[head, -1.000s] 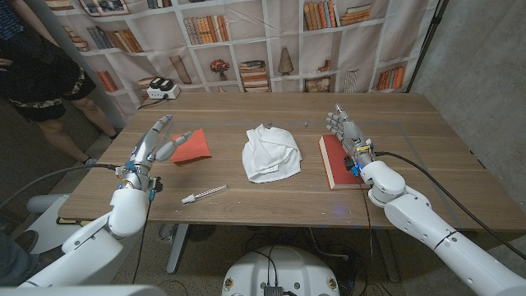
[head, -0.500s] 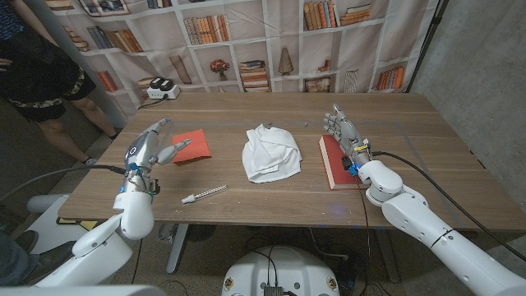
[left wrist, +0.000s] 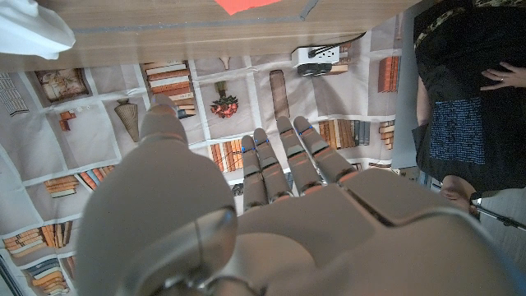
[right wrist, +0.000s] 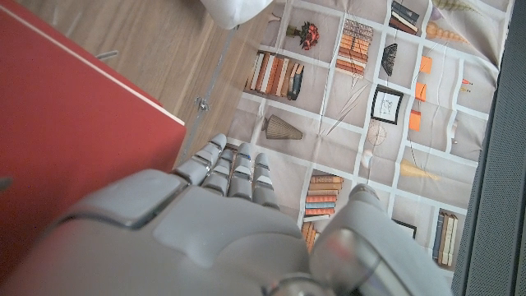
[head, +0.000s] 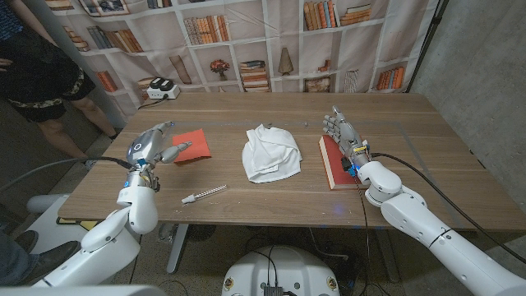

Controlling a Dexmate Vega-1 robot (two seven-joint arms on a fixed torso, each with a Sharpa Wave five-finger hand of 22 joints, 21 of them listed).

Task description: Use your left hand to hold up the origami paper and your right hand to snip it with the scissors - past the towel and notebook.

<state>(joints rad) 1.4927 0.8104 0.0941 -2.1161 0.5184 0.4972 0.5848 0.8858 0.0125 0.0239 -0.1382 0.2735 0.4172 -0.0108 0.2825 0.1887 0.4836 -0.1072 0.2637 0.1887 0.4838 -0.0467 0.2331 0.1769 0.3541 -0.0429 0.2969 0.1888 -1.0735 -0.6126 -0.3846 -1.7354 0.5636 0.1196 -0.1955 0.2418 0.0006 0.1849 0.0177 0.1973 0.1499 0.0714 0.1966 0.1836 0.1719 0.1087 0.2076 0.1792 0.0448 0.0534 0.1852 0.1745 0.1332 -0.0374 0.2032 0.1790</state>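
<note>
Spanning most of the head view, the wooden table (head: 427, 156) carries everything here, with a printed bookshelf backdrop (head: 246, 41) hanging behind it and a person (head: 37, 74) in dark clothes standing past its far left corner.

Next in size, the white towel (head: 271, 152) lies crumpled near the table's middle. The red notebook (head: 337, 164) lies flat to the towel's right, near the front edge. The red origami paper (head: 191, 145) lies flat on the wood to the towel's left, well apart from it.

The right hand (head: 345, 136) is over the far end of the notebook, fingers loosely spread and holding nothing; whether it touches the cover I cannot tell. In the right wrist view the same hand (right wrist: 205, 222) shows its fingers (right wrist: 234, 173) side by side and extended, with the notebook's red cover (right wrist: 74, 140) beside them.

The left hand (head: 156, 146) is raised just left of the origami paper, fingers apart and empty, fingertips close to the paper's left edge; contact cannot be told. The left wrist view shows that hand (left wrist: 271, 214) with fingers (left wrist: 288, 156) extended and gripping nothing.

Smallest, a slim pale tool (head: 204, 194), which may be the scissors, lies near the table's front edge between the left hand and the towel, touched by neither hand.
</note>
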